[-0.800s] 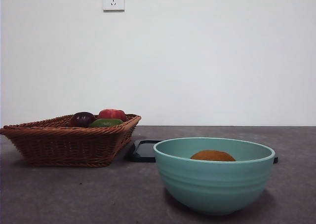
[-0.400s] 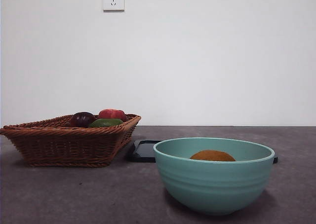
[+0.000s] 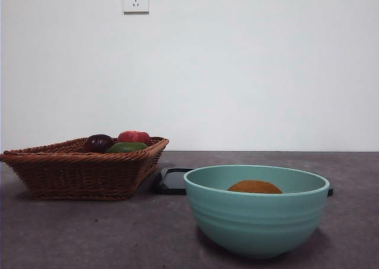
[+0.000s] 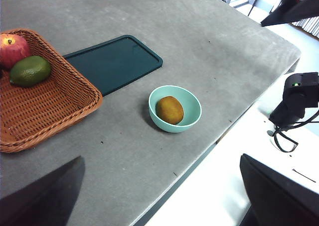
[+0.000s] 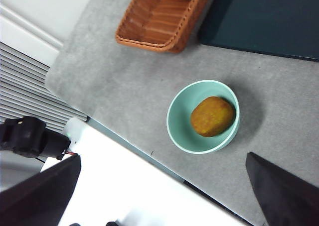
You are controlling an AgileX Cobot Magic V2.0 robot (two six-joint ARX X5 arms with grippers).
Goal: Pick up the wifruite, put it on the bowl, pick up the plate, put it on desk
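In the bowl (image 3: 256, 213) the wifruite (image 3: 255, 187) sits unchanged — first step complete; left gripper (image 4: 162, 196) and right gripper (image 5: 162, 196) wait high, jaws apart — plate (image 4: 113, 62) remains.

The bowl (image 4: 175, 108) stands on the counter (image 4: 214, 52), near the counter's edge, with the wifruite (image 4: 169, 110) lying inside it. Beside the bowl, apart from it, a dark flat tray (image 4: 113, 62) lies on the counter. Beside the tray, across bare counter from the bowl, sits a wicker basket (image 4: 45, 106), its corner overlapping the tray's edge. In the basket, at the end far from the bowl, a green fruit (image 4: 30, 70) rests touching a red apple (image 4: 12, 50). The left gripper's (image 4: 159, 196) two black fingers (image 4: 42, 193) are spread wide, high above the counter, with nothing between them.
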